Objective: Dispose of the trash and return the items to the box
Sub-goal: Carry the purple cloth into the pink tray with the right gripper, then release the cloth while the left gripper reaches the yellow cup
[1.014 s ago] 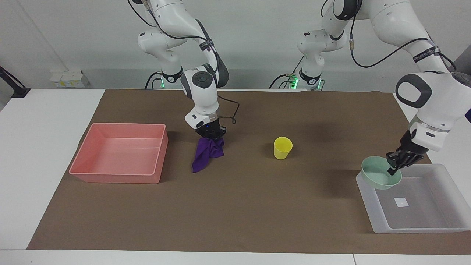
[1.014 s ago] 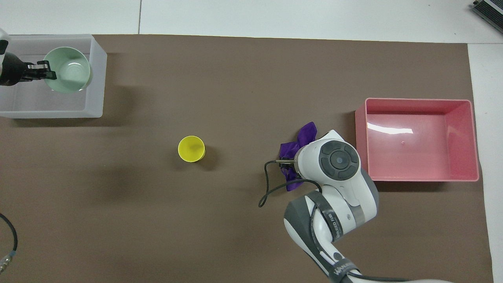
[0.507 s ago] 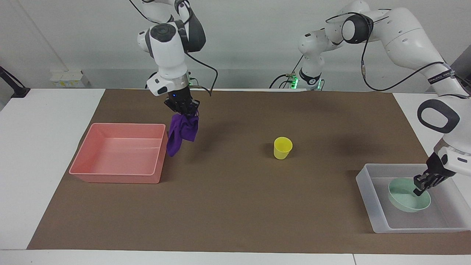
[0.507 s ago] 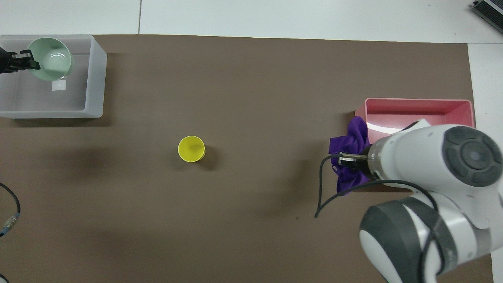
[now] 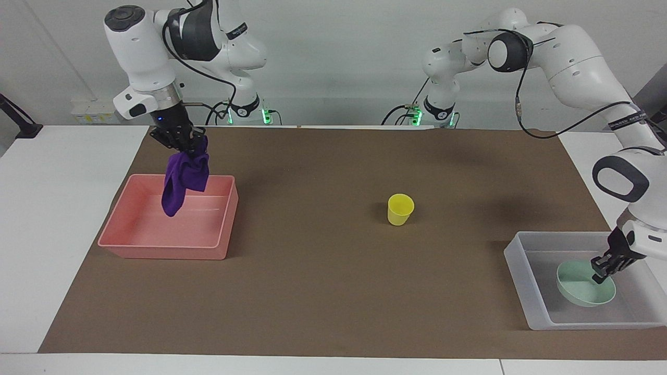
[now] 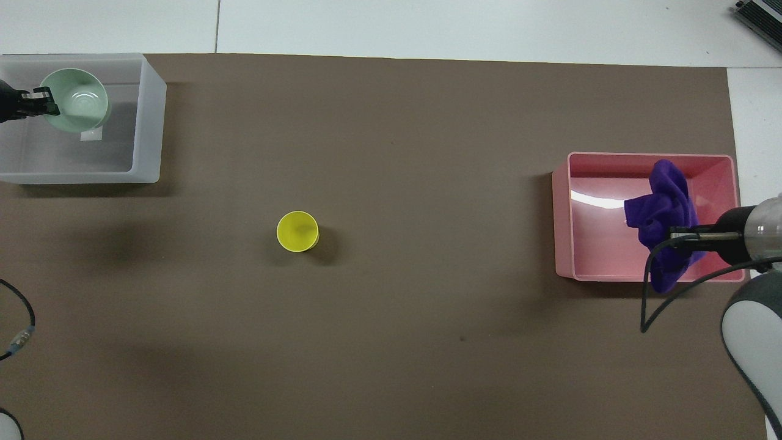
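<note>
the right gripper (image 5: 182,141) is clamped on the purple cloth (image 5: 182,179) and has carried it up from the brown mat (image 5: 323,271) to hang over the pink bin (image 5: 156,249); a second ago the cloth's tail was still brushing the mat beside that bin. the cloth now dangles clear above the bin's floor, so a release here should drop the trash inside.

the left gripper (image 5: 604,268) is pinched on the rim of the mint-green bowl (image 5: 581,286), which has gone from tilting over the translucent box (image 5: 521,276) edge to sitting low inside it, apparently on or just off the floor. letting go would finish that item.

the yellow cup (image 5: 400,209) has not moved; it stands upright mid-mat, between the two bins, and remains to be put away.
</note>
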Robot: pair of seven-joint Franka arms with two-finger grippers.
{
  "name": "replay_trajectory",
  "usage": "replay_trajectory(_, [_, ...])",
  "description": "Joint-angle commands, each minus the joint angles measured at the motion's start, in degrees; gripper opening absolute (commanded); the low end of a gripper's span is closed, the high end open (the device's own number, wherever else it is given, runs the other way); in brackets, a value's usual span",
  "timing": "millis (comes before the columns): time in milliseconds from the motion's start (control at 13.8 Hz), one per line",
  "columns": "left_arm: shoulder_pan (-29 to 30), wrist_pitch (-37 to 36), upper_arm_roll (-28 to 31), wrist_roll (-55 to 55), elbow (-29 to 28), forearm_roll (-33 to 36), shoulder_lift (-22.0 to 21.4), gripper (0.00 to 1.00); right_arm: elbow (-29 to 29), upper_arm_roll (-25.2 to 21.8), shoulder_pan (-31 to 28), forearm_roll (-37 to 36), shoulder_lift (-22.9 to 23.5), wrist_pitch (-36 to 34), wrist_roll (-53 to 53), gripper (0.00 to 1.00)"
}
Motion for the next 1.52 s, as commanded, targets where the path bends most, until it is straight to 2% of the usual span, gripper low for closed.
replay_trajectory(0, [0.52, 3.63, 0.19, -0.38, -4.28, 1.66, -0.68, 0.00, -0.17, 0.90, -4.23, -0.19, 4.68, 5.97, -4.87, 0.00])
replay_trajectory(145, [-0.27, 6.09, 1.16, -0.47, -6.75, 1.66, -1.12, 0.00, -0.17, 0.90, -5.56, 0.16, 8.37, 10.10, -5.85, 0.00])
replay_trajectory(362, [0.51, 6.19, 1.16, -0.29, -7.46, 1.58, -1.74, 0.00, -0.87, 0.90, -5.73, 0.78, 12.77, 14.42, -5.15, 0.00])
replay_trajectory(434, [0.69, 6.19, 1.16, -0.03, -7.37, 1.66, -1.74, 0.06, -2.35, 0.90, -5.74, 0.78, 12.69, 15.39, -5.15, 0.00])
replay_trajectory(507, [0.52, 6.19, 1.33, -0.03, -7.63, 1.66, -1.82, 0.47, -3.59, 0.90, -5.74, 0.87, 12.52, 15.83, -4.97, 0.00])
replay_trajectory(579, [0.08, 6.54, 1.33, -0.12, -8.16, 1.66, -1.83, 0.64, -4.64, 0.90, -6.35, 0.78, 12.52, 16.62, -4.88, 0.00])
replay_trajectory(869, [-0.27, 5.75, 1.42, 0.23, -8.16, 1.66, -3.66, 0.67, -7.64, 0.90, -6.88, 0.87, 12.69, 18.82, -4.53, 0.01])
replay_trajectory(941, [-0.36, 4.27, 1.33, 0.23, -8.16, 1.66, -4.63, 0.66, -8.25, 0.90, -6.88, 0.96, 12.69, 19.17, -4.53, 0.06])
replay_trajectory(1014, [-0.79, 2.78, 1.33, 0.06, -8.16, 1.66, -5.94, 0.66, -8.34, 0.90, -6.88, 0.87, 12.69, 19.52, -4.45, 0.17])
replay_trajectory(1086, [-1.41, 0.67, 1.33, 0.06, -8.42, 1.66, -7.61, 0.67, -8.26, 0.99, -6.53, 0.87, 12.69, 19.53, -4.36, 0.50])
replay_trajectory(1158, [-1.50, -2.39, 1.33, 0.23, -8.69, 1.75, -9.80, 0.67, -8.26, 0.99, -6.27, 0.87, 12.69, 19.44, -3.83, 0.91])
replay_trajectory(1231, [-1.76, -5.04, 1.16, 0.23, -8.95, 1.75, -11.56, 0.67, -7.91, 0.99, -6.18, 0.87, 12.69, 19.26, -3.66, 1.00])
replay_trajectory(1448, [-6.24, -8.66, 1.33, -0.03, -14.20, 1.84, -18.15, 0.67, -4.76, 1.78, -4.61, 0.78, 12.60, 16.99, 1.94, 1.00])
